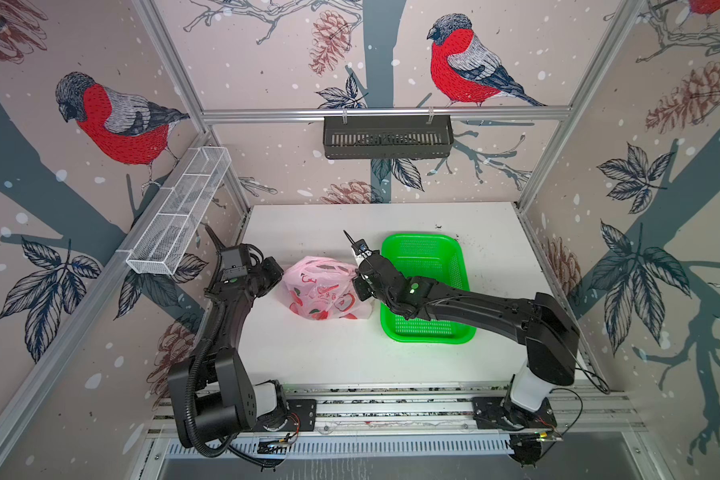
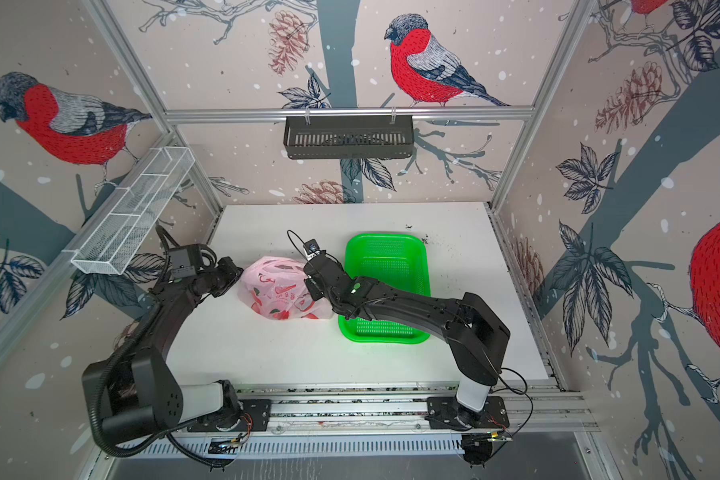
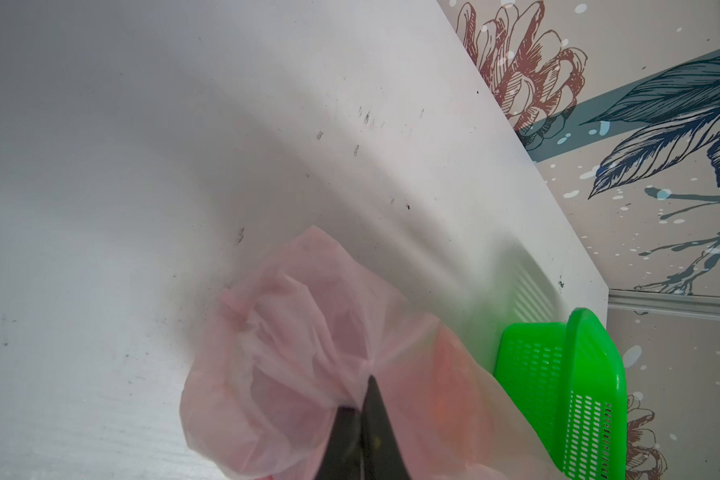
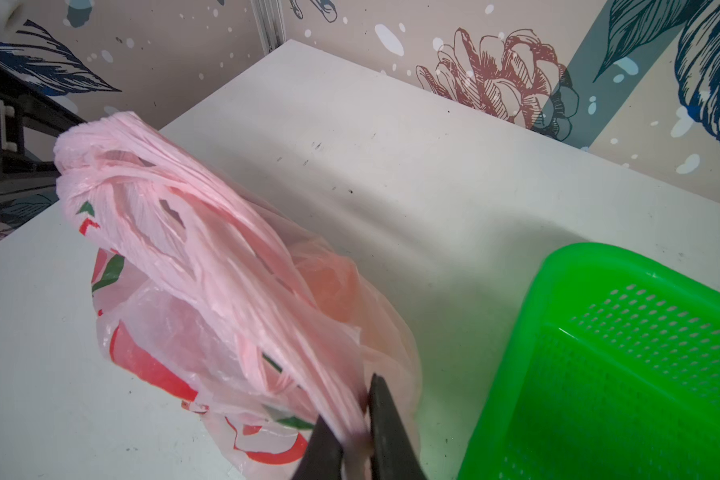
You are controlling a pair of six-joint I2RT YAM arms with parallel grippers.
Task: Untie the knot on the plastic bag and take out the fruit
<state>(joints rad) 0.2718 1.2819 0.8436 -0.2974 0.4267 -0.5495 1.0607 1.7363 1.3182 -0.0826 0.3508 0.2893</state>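
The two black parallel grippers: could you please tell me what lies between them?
The translucent pale pink plastic bag lies between the left gripper and the right gripper, each pinching its film, as both top views show.

You have a white table (image 1: pixel 329 357) carrying a pink bag (image 1: pixel 321 295) near its centre, with a green basket (image 1: pixel 422 237) just beside it at three o'clock.

We find no legible text, brand or number in any view. The plastic bag (image 1: pixel 323 291) bears red and green printed marks, which we cannot read.
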